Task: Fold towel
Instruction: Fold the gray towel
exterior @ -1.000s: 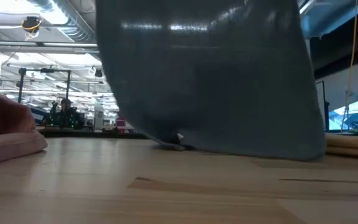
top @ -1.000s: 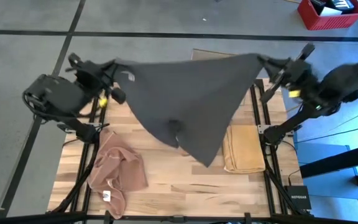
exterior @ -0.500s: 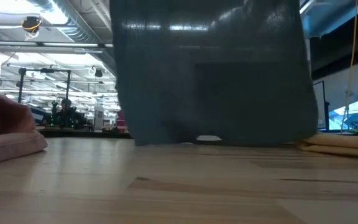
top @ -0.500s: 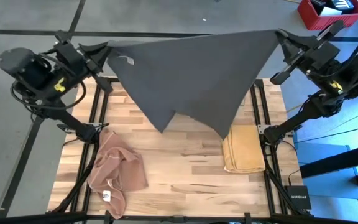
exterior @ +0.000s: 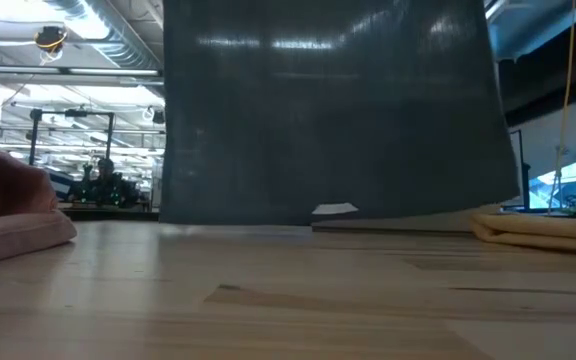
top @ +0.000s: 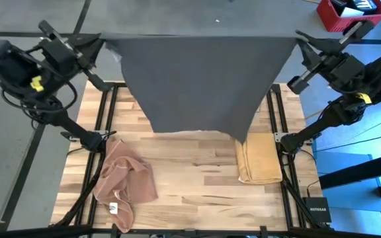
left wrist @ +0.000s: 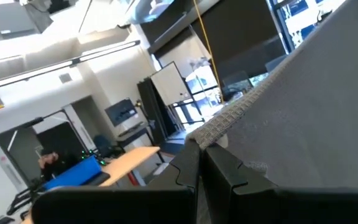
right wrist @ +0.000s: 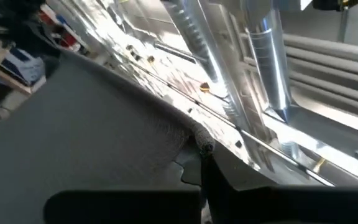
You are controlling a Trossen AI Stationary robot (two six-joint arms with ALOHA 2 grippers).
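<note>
While each gripper (left (top: 100, 41), right (top: 298, 36)) pinches a corner, the grey towel (top: 200, 79) hides the far table (top: 197, 178).

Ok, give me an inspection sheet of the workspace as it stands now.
Surface: wooden table, bare in the middle.
Job's things: grey towel held up by two top corners, stretched flat between the arms; its lower edge hangs at about table level in the low view.
Clutter: pink cloth crumpled on the left side; tan cloth folded on the right side.
Grippers: left gripper shut on the towel's left corner; right gripper shut on its right corner.
Cables: black cables along the left arm; a small black box by the table's right corner.
Surroundings: red crate on the floor; dark floor lines.
</note>
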